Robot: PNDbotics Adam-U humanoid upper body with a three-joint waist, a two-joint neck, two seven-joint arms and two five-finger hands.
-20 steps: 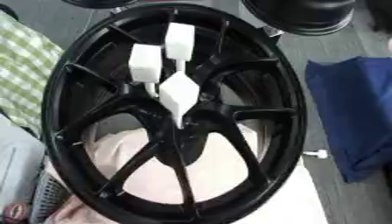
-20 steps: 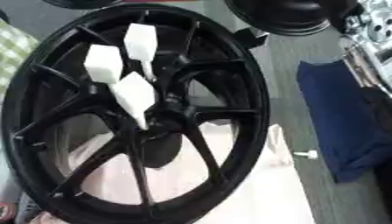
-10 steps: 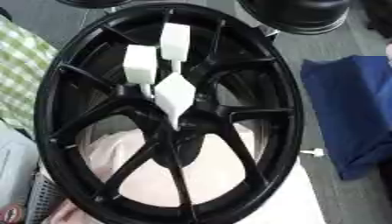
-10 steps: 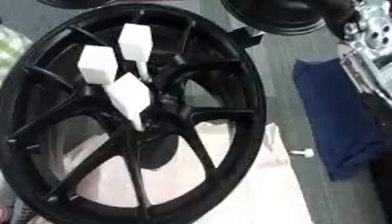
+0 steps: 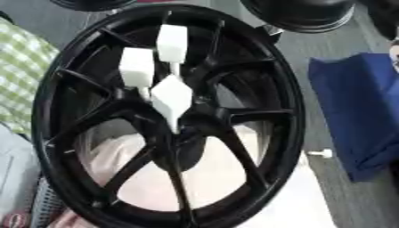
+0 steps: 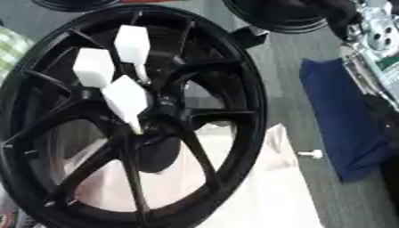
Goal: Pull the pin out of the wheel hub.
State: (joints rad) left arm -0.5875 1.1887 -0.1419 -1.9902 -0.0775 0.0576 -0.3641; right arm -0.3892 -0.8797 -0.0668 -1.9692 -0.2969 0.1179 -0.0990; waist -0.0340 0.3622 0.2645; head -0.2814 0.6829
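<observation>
A black wheel (image 5: 168,120) is shown tilted, hub (image 5: 175,122) central. Three white block-headed pins (image 5: 170,99) are seated around the hub, shafts running down toward it. A loose white pin (image 5: 320,153) lies beside a blue cloth (image 5: 358,111). No hand is seen; its state cannot be told.

Only a stretch of the robot's right arm shows, at the right eye view's upper right corner: a silver machined metal joint block (image 6: 376,27) drilled with round holes, and beside it a black rounded arm casing (image 6: 336,12). Finer markings cannot be made out.
</observation>
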